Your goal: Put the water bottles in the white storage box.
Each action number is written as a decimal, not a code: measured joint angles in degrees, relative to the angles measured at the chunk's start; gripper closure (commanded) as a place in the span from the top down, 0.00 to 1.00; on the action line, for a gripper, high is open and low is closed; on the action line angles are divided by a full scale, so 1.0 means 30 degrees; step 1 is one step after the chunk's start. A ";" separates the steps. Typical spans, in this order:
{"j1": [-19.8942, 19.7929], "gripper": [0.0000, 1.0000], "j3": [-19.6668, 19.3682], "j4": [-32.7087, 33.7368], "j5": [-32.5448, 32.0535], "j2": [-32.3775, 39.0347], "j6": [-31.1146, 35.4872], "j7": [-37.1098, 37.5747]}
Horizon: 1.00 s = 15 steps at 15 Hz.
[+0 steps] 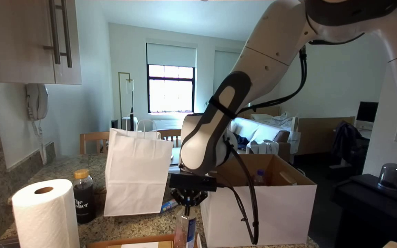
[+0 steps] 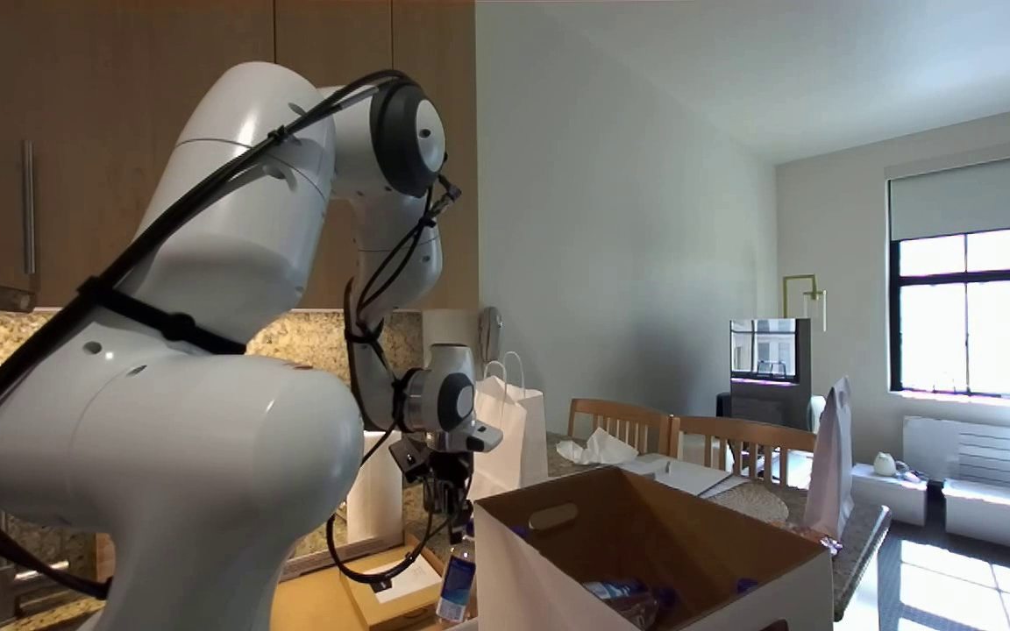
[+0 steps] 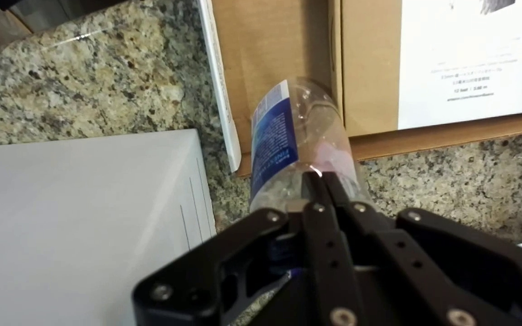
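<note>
Black gripper: its fingers stood together, tips meeting or nearly so, just outside the white storage box; whether they pinched anything could not be told.
Water bottle: its neck lay behind the fingertips, its base over a cardboard package beside the box.
Other bottles: lay inside the box.
Granite counter: showed bare between box and package.
</note>
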 measured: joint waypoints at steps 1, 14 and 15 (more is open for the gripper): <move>0.0097 0.33 -0.0023 -0.0018 -0.0110 -0.0001 0.0000 0.0000; 0.1777 1.00 -0.1344 -0.1984 -0.2318 -0.1178 0.1205 0.0933; 0.1777 0.71 -0.1420 -0.2112 -0.2469 -0.1301 0.1209 0.0934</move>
